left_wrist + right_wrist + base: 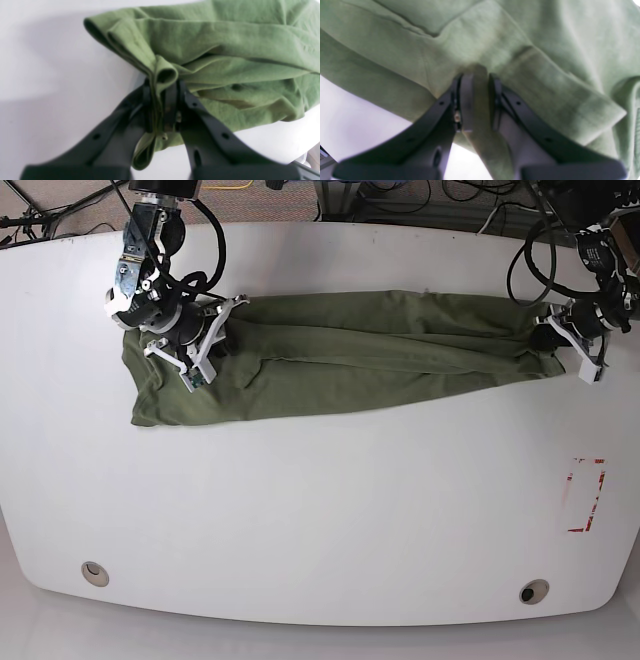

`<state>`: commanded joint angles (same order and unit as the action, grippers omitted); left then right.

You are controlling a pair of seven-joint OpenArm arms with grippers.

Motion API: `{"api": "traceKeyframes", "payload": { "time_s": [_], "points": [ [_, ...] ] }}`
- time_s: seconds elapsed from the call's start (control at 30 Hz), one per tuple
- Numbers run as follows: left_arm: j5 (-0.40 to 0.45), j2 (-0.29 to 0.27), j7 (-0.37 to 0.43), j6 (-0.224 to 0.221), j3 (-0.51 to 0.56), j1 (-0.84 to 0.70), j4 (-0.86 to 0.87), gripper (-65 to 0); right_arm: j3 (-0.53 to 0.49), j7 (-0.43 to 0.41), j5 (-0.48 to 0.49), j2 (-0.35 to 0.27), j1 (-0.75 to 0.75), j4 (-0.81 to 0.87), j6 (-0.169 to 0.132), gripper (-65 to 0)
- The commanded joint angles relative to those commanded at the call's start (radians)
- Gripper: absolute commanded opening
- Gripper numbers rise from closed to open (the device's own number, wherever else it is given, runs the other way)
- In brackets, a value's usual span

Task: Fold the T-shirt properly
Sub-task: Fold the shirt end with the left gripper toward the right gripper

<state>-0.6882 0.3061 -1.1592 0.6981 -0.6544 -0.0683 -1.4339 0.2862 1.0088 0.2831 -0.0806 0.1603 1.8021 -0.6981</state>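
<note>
Jaws of left gripper (pixel 162 100) pinched on bunched hem fold of T-shirt (pixel 350 370); right gripper (pixel 475 100) likewise clamped on cloth at opposite end. Shirt stretched long across far half of white table (pixel 320 510), probably to pull wrinkles flat for fold

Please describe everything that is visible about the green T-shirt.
The T-shirt is plain olive-green, soft, wrinkled cloth. It lies stretched in a long band across the far half of the white table. The left gripper pinches bunched folds at one end; the right gripper clamps cloth at the other.
</note>
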Motion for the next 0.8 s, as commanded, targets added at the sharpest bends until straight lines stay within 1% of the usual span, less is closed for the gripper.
{"api": "traceKeyframes", "payload": {
  "time_s": [0.23, 0.4, 0.47, 0.6, 0.67, 0.8],
  "points": [
    [0.005, -0.006, -0.005, 0.000, 0.023, -0.002, -0.175, -65.0, 0.000, 0.000, -0.002, -0.003, 0.000, -0.003, 0.000, -56.1],
    [-0.003, -0.008, -0.025, 0.000, 0.101, -0.003, -0.308, -65.0, 0.002, -0.008, -0.003, -0.005, -0.008, -0.061, 0.000, -56.1],
    [-0.003, -0.009, -0.038, 0.000, 0.137, -0.002, -0.361, -65.0, 0.002, -0.029, -0.003, -0.006, -0.008, -0.084, 0.000, -56.1],
    [-0.003, -0.041, -0.043, 0.000, 0.195, 0.000, -0.434, -65.0, 0.002, -0.060, -0.003, -0.006, -0.005, -0.107, 0.000, -56.1],
    [-0.003, -0.051, -0.044, 0.000, 0.219, 0.000, -0.457, -65.0, 0.002, -0.063, -0.003, -0.006, -0.003, -0.115, 0.000, -56.1],
    [-0.003, -0.074, -0.044, 0.000, 0.305, 0.002, -0.476, -65.0, 0.002, -0.064, -0.003, -0.006, -0.003, -0.120, 0.000, -56.1]
  ]
}}
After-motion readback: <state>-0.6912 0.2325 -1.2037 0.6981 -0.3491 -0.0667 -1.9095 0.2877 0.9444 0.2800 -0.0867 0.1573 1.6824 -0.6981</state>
